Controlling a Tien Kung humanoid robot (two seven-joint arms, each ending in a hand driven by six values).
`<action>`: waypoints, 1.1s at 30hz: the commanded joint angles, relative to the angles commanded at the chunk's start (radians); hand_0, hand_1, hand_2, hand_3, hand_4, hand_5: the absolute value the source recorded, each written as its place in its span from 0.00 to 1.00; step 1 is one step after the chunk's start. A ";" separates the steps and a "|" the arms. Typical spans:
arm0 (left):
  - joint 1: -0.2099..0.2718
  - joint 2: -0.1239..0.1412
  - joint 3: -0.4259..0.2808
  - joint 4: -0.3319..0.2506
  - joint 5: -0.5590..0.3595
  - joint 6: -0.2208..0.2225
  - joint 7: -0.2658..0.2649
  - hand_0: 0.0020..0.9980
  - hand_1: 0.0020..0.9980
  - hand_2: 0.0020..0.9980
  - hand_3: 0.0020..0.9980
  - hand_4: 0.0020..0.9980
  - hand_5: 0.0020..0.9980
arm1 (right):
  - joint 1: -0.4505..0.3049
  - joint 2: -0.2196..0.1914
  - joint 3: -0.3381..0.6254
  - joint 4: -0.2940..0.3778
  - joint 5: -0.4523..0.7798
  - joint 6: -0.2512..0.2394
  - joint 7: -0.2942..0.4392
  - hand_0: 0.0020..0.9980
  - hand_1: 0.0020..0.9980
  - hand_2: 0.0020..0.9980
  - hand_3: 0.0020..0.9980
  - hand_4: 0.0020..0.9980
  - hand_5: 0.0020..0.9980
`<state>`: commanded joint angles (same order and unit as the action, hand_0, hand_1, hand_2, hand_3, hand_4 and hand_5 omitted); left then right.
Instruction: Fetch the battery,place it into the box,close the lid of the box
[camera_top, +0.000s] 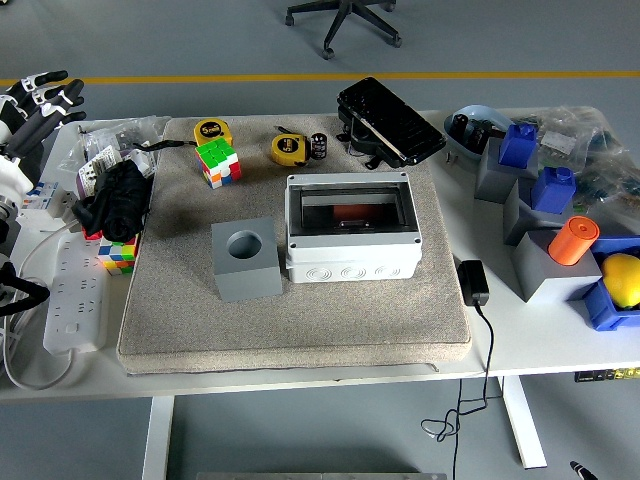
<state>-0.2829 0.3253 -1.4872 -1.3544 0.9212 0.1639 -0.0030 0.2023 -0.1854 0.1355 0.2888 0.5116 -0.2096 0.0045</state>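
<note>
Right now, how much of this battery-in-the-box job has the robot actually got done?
The job looks finished or nearly so. The grey box sits on the mat with its clear lid down, and something reddish shows inside, though I can't tell whether it is the battery. Nothing is in hand: the left hand is up at the table's left edge, fingers spread and empty. The right arm isn't visible.

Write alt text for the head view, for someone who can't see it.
A grey box with its lid closed sits mid-mat on a white table, a small black battery behind it near a yellow tape measure. The left robot hand hovers open at the far left edge.
</note>
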 joint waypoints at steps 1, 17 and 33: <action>0.001 0.000 -0.004 -0.001 0.001 0.000 0.000 0.52 0.59 0.58 0.59 0.96 0.31 | -0.001 0.001 0.002 0.000 0.000 0.000 0.000 0.67 0.65 0.66 0.55 0.88 0.44; 0.025 0.000 -0.062 -0.002 0.021 -0.009 0.026 0.52 0.59 0.58 0.59 0.96 0.32 | -0.011 0.004 0.009 -0.003 -0.004 -0.010 0.003 0.68 0.65 0.66 0.55 0.88 0.44; 0.039 0.002 -0.054 -0.016 0.026 -0.010 0.038 0.50 0.57 0.56 0.55 0.96 0.33 | -0.005 0.007 0.010 -0.004 -0.008 -0.029 0.002 0.68 0.65 0.66 0.55 0.88 0.44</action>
<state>-0.2444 0.3269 -1.5410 -1.3699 0.9469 0.1535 0.0354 0.1977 -0.1787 0.1451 0.2850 0.5041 -0.2390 0.0063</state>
